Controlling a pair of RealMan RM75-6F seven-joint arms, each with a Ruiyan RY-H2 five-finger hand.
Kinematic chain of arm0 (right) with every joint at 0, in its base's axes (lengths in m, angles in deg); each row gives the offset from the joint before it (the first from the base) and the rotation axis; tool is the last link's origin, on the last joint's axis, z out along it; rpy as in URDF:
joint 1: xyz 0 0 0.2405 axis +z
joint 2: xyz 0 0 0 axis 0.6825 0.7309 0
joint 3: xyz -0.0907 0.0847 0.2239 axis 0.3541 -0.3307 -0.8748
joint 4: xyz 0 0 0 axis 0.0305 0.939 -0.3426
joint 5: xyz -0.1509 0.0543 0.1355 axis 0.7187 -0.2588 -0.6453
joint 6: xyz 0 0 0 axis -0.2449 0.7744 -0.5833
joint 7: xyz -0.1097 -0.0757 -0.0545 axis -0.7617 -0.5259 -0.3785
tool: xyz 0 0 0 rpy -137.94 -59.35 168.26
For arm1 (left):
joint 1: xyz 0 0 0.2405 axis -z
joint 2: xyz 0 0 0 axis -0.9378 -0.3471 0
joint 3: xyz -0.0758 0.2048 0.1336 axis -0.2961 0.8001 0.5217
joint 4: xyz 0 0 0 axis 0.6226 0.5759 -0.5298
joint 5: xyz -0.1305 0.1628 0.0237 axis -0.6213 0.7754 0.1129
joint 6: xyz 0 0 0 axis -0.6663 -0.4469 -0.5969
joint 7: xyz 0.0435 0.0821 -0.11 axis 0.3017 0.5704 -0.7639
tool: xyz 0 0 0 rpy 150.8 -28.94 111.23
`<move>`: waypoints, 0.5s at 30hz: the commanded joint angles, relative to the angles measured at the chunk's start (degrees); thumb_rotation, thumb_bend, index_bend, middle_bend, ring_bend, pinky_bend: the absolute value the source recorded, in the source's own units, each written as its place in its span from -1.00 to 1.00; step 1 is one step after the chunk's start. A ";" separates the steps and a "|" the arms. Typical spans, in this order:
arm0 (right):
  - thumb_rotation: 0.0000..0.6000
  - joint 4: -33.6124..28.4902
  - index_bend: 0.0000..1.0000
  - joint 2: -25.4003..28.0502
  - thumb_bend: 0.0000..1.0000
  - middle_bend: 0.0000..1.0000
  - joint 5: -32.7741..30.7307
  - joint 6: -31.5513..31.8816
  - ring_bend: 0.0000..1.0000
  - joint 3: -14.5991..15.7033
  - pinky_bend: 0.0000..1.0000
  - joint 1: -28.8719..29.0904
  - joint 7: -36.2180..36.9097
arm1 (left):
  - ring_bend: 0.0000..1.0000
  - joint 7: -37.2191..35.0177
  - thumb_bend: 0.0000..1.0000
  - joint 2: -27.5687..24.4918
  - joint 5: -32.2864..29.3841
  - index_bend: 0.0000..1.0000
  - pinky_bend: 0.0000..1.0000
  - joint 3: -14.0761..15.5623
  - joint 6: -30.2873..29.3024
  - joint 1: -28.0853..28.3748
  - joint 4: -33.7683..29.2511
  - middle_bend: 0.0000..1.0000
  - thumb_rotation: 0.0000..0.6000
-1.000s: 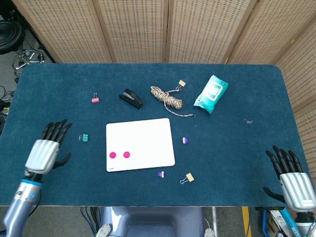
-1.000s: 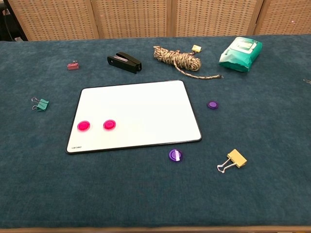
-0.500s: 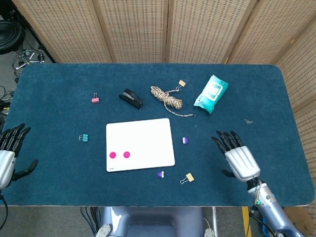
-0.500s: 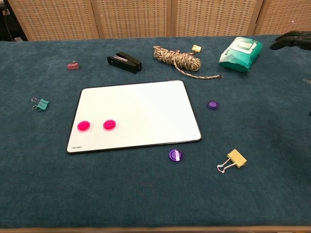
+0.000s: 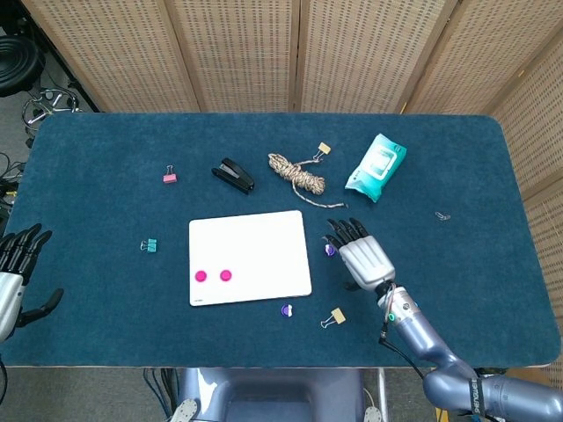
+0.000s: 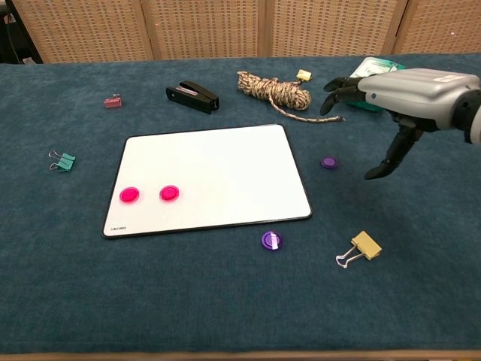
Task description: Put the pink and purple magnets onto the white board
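Observation:
The white board (image 5: 251,242) (image 6: 225,169) lies mid-table with two pink magnets (image 5: 201,276) (image 5: 226,275) (image 6: 129,195) (image 6: 169,193) on its lower left part. One purple magnet (image 5: 329,251) (image 6: 328,162) lies on the cloth just right of the board. A second purple magnet (image 5: 287,309) (image 6: 271,241) lies below the board's lower right corner. My right hand (image 5: 361,255) (image 6: 402,94) hovers open above the first purple magnet, fingers spread, holding nothing. My left hand (image 5: 10,277) is open at the table's left edge.
Behind the board lie a black stapler (image 5: 234,174), a coil of rope (image 5: 297,174) and a green wipes pack (image 5: 376,165). Binder clips are scattered about: pink (image 5: 170,178), teal (image 5: 149,245) and yellow (image 5: 333,317) (image 6: 359,247). A paper clip (image 5: 442,215) lies far right.
My right hand has swept in from the table's right front to above the purple magnet beside the board. My left hand has drawn back to the left edge.

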 commanded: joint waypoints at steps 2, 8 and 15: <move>1.00 3.58 -0.59 -2.71 -0.85 -1.00 -1.01 -0.61 -1.00 -0.37 -1.00 2.15 -0.21 | -1.00 1.38 -0.43 0.79 0.40 -1.00 -1.00 -0.16 0.31 -0.39 0.35 -1.00 1.00; 1.00 9.01 -0.52 -5.63 -0.69 -1.00 -3.32 -2.57 -1.00 -0.72 -1.00 5.06 1.16 | -1.00 2.67 -0.43 1.45 -0.18 -1.00 -1.00 -0.57 1.65 -0.46 0.35 -1.00 1.00; 1.00 14.60 -0.40 -7.97 -0.46 -1.00 -4.90 -4.48 -1.00 -0.84 -1.00 7.74 3.31 | -1.00 3.90 -0.43 1.89 -0.43 -1.00 -1.00 -1.15 2.33 -0.66 0.40 -1.00 1.00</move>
